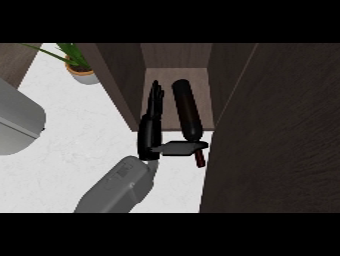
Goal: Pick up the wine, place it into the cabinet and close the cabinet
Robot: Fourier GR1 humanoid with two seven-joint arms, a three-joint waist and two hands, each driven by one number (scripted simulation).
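One hand [151,131] shows, with straight fingers [155,97] lying along the left side of the wine bottle [186,111] and the thumb stretched across its neck. Which hand it is cannot be told. The bottle lies mostly inside the cabinet [129,75], its neck sticking out over the white worktop [77,130]. The open door [284,135] stands just beside it at right. Closing now would likely strike the neck; pulling the hand out carelessly could roll the bottle back.
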